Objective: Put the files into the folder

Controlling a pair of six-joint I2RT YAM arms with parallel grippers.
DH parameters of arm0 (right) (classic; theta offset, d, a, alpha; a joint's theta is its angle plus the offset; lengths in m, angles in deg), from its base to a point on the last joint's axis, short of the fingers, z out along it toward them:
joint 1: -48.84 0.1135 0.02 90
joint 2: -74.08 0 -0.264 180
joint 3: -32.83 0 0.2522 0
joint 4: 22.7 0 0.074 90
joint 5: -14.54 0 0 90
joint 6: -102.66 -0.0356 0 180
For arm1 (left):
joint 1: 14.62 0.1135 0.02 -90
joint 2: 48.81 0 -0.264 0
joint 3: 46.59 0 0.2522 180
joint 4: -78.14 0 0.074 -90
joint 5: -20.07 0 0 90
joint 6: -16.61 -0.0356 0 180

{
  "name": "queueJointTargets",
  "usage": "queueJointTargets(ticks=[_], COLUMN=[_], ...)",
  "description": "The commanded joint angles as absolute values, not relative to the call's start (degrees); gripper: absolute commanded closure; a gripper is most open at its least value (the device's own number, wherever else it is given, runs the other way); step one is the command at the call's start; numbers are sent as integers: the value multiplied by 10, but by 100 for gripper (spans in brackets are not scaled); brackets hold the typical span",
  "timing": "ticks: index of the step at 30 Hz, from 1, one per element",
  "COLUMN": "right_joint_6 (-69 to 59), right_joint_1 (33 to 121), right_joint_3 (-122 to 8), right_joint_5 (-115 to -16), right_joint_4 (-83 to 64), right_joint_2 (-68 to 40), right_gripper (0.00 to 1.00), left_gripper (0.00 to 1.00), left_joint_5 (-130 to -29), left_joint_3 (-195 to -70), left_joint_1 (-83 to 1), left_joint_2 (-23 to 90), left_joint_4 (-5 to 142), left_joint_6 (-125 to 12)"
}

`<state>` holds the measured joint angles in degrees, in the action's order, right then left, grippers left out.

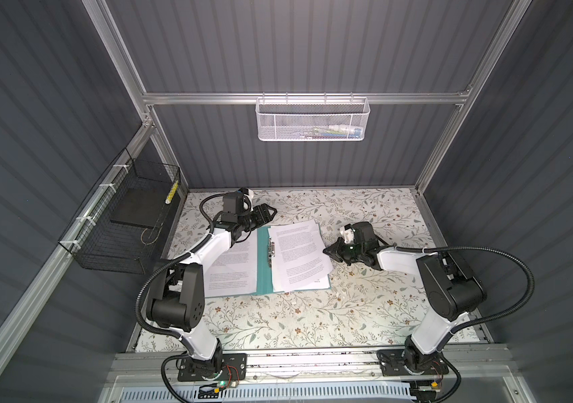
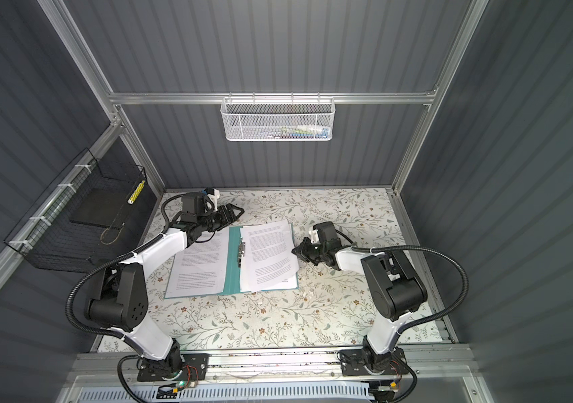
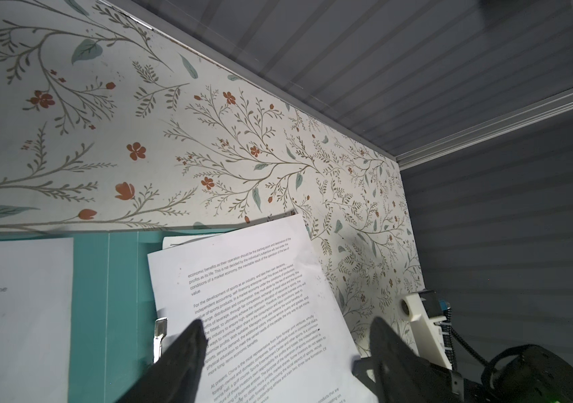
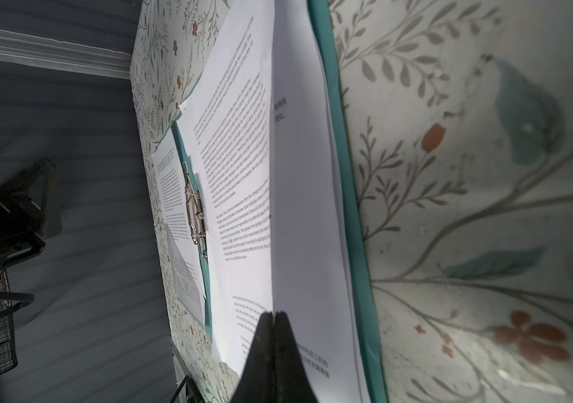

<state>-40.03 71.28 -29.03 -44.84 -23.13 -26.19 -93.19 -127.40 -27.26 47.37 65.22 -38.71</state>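
The flat, flowery table (image 1: 348, 314) holds the thin teal folder (image 1: 263, 265), lying open in the middle. The files (image 1: 299, 251), floppy white printed sheets, lie inside. The right pile is messy and pokes out, so I think tidying and closing are left. The left gripper (image 1: 269, 211) hangs open above the folder's far edge. The right gripper (image 1: 327, 250) is closed and seems to pinch a sheet's edge. A shiny metal clip (image 1: 272, 248) sits by the spine.
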Motion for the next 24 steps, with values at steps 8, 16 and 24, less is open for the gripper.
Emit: queueJointTargets(ticks=[8, 16, 24], right_joint_6=[-484, -493, -515], right_joint_1=[729, 733, 757], right_joint_3=[-251, -255, -276], right_joint_5=[-554, -580, -578], right_joint_4=[-213, -194, -196], right_joint_2=[-235, -223, -249], right_gripper=[100, 100, 100], left_gripper=[26, 26, 26], left_joint_5=[-931, -937, -933], left_joint_3=[-1268, -1268, -1266], left_joint_1=[-270, -270, -270], left_joint_2=[475, 481, 476], left_joint_4=[643, 647, 641], left_joint_6=[-395, -393, -397])
